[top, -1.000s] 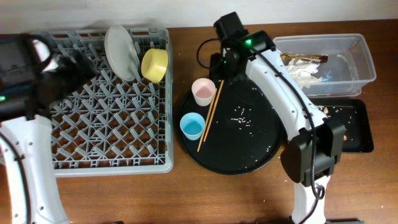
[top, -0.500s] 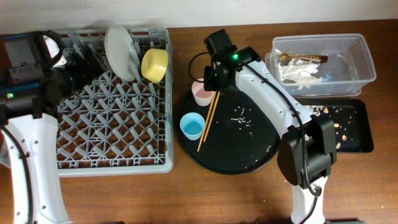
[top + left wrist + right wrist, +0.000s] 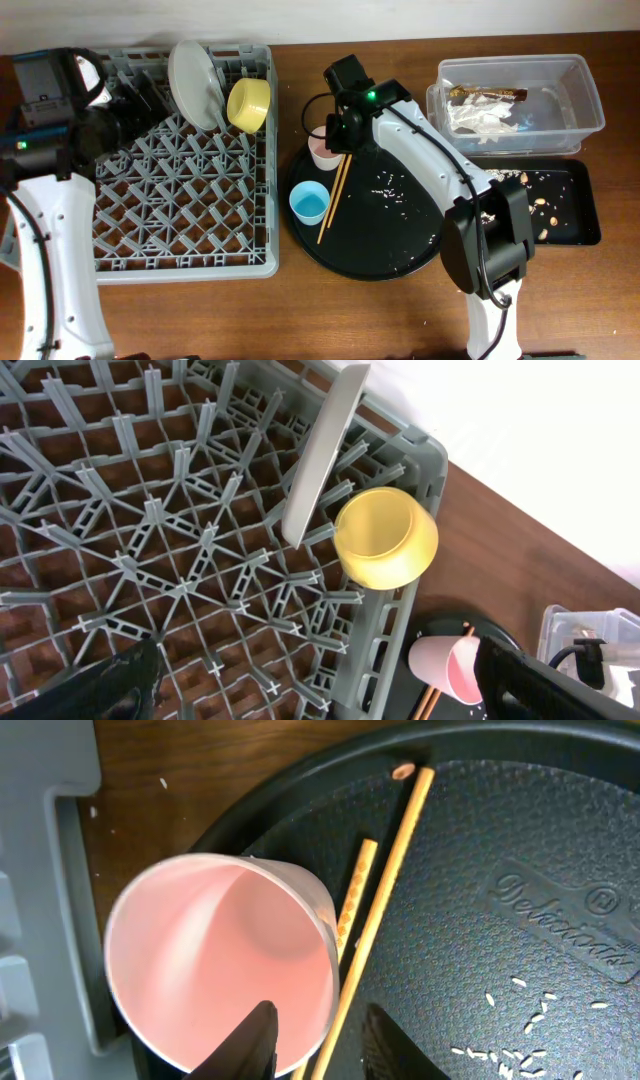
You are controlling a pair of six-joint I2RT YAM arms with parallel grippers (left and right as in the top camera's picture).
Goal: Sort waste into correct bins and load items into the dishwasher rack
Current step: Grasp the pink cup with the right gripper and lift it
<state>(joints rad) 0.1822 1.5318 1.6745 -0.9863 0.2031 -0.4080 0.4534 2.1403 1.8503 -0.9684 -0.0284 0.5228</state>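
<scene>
The pink cup (image 3: 220,960) stands at the black round tray's back left edge, also in the overhead view (image 3: 322,153). My right gripper (image 3: 325,1040) is closing, with one finger inside the cup and the other outside its rim, over the two chopsticks (image 3: 385,890). In the overhead view it (image 3: 336,135) hangs above the cup. The blue cup (image 3: 309,203) and the chopsticks (image 3: 334,195) lie on the tray. The grey plate (image 3: 195,80) and yellow bowl (image 3: 249,103) stand in the dishwasher rack (image 3: 170,200). My left gripper (image 3: 320,695) is open and empty above the rack (image 3: 180,540).
The round black tray (image 3: 390,235) holds scattered rice grains (image 3: 388,188). The clear tub (image 3: 590,100) at the back right holds tissue and a brown wrapper. The shallow black tray (image 3: 570,225) in front of it holds food scraps.
My right gripper has moved down towards the pink cup and now straddles its rim. The left arm has shifted slightly over the rack.
</scene>
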